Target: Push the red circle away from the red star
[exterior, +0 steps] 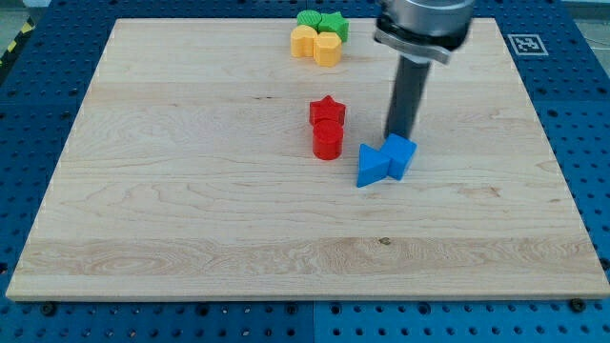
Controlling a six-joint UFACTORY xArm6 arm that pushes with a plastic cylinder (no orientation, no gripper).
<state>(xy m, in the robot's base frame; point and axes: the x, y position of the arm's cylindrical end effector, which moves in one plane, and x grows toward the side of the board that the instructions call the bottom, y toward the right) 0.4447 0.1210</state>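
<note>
Near the board's middle, the red circle (pixel 327 141) touched the red star (pixel 327 110), on its bottom-edge side. No pincer showed; the tip (pixel 396 134) stood beside two blue blocks (pixel 386 159).

My arm comes down from the view's top right, its dark rod stands straight up, and my tip (pixel 398 134) sits low, right of the middle.
</note>
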